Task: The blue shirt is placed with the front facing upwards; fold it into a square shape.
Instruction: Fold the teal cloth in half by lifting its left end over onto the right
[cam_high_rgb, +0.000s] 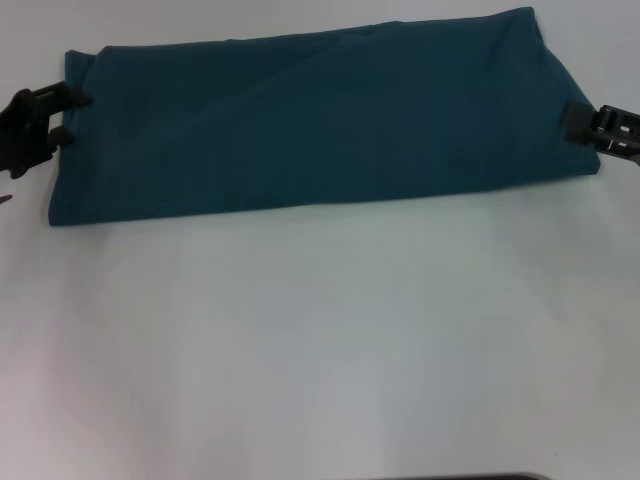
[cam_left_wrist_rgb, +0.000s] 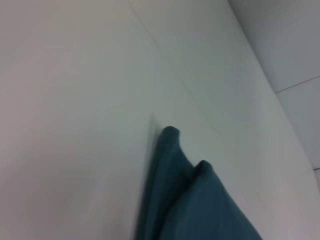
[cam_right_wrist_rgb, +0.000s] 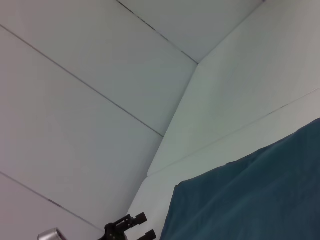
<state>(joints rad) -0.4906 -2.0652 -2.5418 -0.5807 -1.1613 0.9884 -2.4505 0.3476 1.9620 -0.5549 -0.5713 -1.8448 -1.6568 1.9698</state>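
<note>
You see no lettering on the blue shirt (cam_high_rgb: 320, 120), a plain band across the far desk (cam_high_rgb: 320, 340). Left gripper (cam_high_rgb: 68, 115) spread at its left edge; right gripper (cam_high_rgb: 572, 122) at its right edge, grip unclear. Left wrist view alone shows a raised fold.

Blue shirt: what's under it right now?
The blue shirt lies folded into a long band on the white table. Its lower layers and the tabletop beneath are covered.

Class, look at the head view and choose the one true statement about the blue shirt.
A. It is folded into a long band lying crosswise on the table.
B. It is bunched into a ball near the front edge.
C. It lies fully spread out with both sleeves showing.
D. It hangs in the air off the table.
A: the blue shirt lies as a long flat band, with the left pincer and the right pincer at its ends.
</note>
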